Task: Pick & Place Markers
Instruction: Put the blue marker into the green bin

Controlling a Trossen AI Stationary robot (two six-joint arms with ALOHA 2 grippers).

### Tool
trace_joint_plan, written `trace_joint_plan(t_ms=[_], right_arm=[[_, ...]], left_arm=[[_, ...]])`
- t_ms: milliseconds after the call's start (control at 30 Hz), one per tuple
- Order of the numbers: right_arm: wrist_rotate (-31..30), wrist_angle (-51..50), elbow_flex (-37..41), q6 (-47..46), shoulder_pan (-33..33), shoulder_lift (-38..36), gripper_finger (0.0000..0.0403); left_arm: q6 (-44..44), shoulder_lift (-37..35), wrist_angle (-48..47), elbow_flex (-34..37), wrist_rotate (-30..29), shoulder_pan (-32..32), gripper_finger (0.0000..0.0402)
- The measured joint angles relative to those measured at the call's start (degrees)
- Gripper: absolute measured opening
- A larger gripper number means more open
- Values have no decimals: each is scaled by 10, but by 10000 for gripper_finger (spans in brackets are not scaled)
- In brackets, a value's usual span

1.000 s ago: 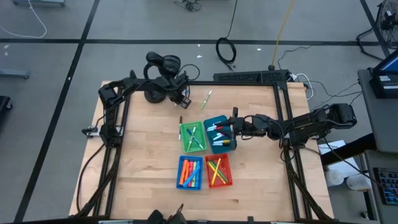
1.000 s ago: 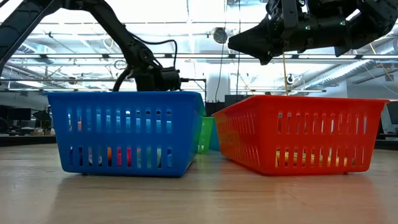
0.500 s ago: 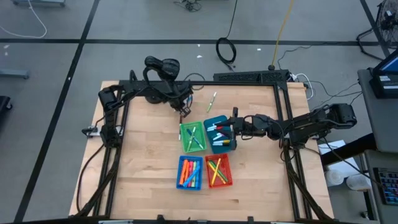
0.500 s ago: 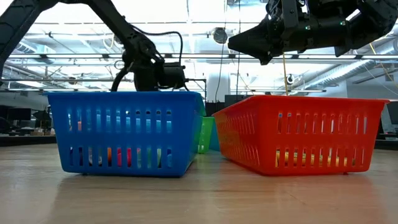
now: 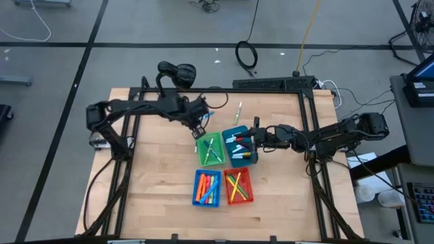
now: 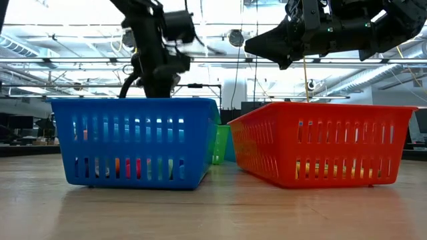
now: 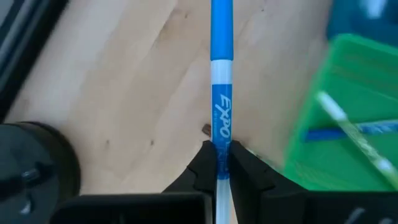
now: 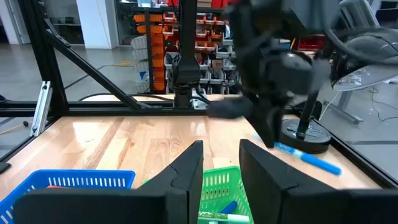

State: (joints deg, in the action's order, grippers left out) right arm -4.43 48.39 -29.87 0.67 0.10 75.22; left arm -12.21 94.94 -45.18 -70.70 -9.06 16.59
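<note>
Overhead: straight down on the whole table, both arms and four bins. Table-height: level, close behind the blue bin and red bin, facing the room. Left wrist: tight past its fingers onto a blue marker, green bin beside. Right wrist: forward over its open fingers; green bin and that marker shared.

Four small bins sit mid-tabletop in a square: green bin, teal bin, blue bin, red bin. A coiled black cable lies on the floor beyond the far edge.
</note>
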Motion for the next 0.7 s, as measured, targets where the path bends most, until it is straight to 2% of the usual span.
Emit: trace_joint_plan(t_ms=[167,467,600,700], right_arm=[[0,2,0,0,0,0,91],[0,2,0,0,0,0,91],[0,4,0,-3,0,0,91],[0,5,0,-4,0,0,91]], left_arm=[[-20,-23,-9,0,0,-71,20],[-65,-3,20,0,-4,-214,20],[-75,21,56,-1,-6,-244,20],[-84,41,72,-1,-32,-250,20]])
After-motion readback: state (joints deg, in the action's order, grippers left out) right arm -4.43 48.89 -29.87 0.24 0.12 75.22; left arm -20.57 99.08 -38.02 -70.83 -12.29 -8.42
